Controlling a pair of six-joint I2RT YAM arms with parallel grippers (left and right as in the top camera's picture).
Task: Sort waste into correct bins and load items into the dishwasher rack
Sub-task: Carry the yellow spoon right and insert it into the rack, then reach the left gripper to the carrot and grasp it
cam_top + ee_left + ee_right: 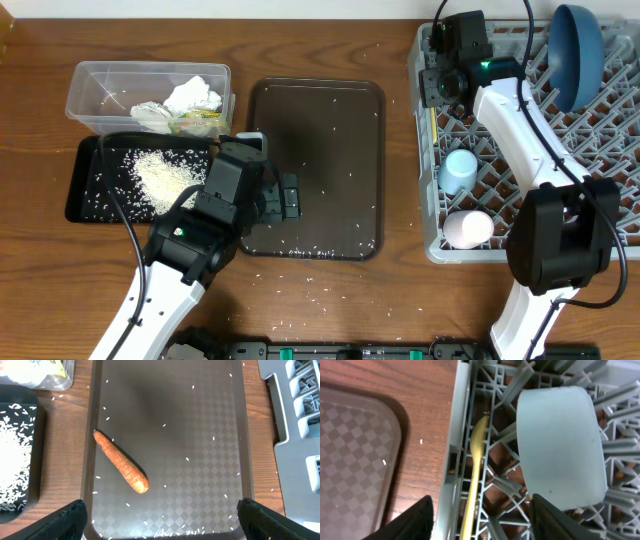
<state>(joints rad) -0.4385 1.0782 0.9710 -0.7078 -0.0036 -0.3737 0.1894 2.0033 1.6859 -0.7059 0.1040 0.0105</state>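
A small orange carrot lies slantwise on the dark brown serving tray. My left gripper hangs open above the tray's left side, both fingers wide of the carrot. Over the grey dishwasher rack, my right gripper is open, and the yellow spoon lies in the rack's edge channel between the fingers, touched by neither. A light blue cup stands beside the spoon. The rack also holds a dark blue bowl and a pale cup.
The clear tub at back left holds crumpled napkins. In front of it the black tray carries a heap of rice. Loose rice grains dot the brown tray and the wood around it.
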